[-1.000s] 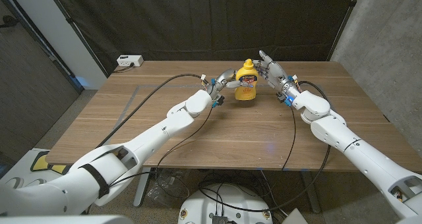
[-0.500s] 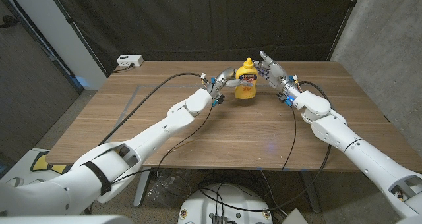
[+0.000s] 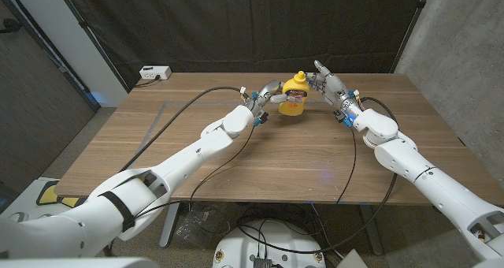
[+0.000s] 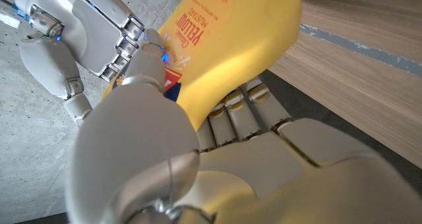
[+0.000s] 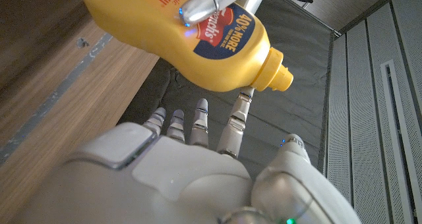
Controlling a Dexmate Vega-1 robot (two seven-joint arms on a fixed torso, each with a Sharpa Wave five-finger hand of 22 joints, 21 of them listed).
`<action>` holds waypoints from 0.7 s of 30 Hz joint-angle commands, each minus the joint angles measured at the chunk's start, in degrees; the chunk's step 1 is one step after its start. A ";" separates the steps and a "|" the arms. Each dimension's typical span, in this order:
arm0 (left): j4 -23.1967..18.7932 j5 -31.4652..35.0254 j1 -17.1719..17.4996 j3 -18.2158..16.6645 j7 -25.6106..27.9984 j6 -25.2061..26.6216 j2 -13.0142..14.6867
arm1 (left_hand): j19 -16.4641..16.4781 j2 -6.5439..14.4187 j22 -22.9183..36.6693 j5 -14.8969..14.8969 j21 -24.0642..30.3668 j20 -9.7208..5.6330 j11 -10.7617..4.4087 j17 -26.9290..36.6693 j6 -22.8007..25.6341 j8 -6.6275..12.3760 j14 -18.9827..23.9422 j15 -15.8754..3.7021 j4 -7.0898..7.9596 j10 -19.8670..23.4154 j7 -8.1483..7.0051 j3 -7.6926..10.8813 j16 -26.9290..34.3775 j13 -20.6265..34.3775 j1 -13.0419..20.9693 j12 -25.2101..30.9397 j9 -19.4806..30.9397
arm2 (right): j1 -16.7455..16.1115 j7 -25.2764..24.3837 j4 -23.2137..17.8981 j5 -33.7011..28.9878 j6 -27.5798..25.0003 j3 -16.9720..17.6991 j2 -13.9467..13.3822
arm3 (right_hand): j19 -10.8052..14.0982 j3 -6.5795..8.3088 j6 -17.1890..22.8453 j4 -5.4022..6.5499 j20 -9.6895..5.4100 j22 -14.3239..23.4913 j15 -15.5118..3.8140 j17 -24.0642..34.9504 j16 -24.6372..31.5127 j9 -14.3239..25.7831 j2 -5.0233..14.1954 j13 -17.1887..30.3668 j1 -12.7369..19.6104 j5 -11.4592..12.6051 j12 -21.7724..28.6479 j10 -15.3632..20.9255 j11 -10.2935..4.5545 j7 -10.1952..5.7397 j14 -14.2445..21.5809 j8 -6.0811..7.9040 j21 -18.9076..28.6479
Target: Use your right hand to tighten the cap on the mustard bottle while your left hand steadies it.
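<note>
Held up off the bench near its far edge, the mustard bottle (image 3: 295, 96) tilts, with bare wood open on the near side of it. The left hand (image 3: 266, 94) grips its body, fingers wrapped round the yellow plastic. The right hand (image 3: 326, 83) is just beside the cap (image 5: 277, 77), fingers spread, one fingertip (image 5: 245, 94) touching it, holding nothing.
</note>
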 commanded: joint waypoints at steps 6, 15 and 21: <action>3.73 -2.34 -0.57 -0.40 -0.18 -2.99 -2.05 | 0.05 1.67 0.16 -0.01 -0.28 0.14 0.19 0.20 2.52 0.20 0.83 0.16 12.02 0.47 2.87 12.62 0.27 0.22 -1.39 0.50 0.07 | -1.17 -0.49 -0.87 0.47 0.29 0.70 -0.53 | -9.69 0.26 -1.17 -0.24 0.42 0.02 0.25 0.14 0.44 0.52 -0.17 0.15 0.55 0.22 0.14 0.46 0.12 -0.46 0.59 -0.99 -0.15; 4.12 -3.42 -0.33 -0.91 -0.17 -3.27 -2.37 | -0.02 2.40 0.16 -0.11 -0.36 0.40 0.80 0.24 2.10 0.09 0.99 0.62 11.95 0.40 3.57 13.36 0.34 0.27 -1.08 0.52 0.17 | -1.22 -0.18 -0.99 0.42 0.82 0.57 -0.35 | -9.68 0.16 -1.17 -0.23 0.43 0.02 0.38 0.15 0.42 0.42 -0.34 0.15 0.45 0.18 0.09 0.46 0.18 -0.59 0.66 -1.12 -0.15; 4.85 -3.87 -0.63 -0.98 -0.46 -3.49 -2.69 | 0.12 2.40 0.15 -0.17 -0.34 0.37 0.84 0.22 2.15 0.14 1.08 0.53 11.88 0.53 3.66 13.55 0.35 0.28 -1.05 0.59 0.21 | -2.21 -0.82 -2.19 0.54 1.11 1.08 -0.71 | -9.65 0.11 -0.86 -0.22 0.42 0.02 0.35 0.16 0.41 0.33 -0.41 0.14 0.40 0.16 0.11 0.63 0.07 -0.58 0.78 -1.11 -0.15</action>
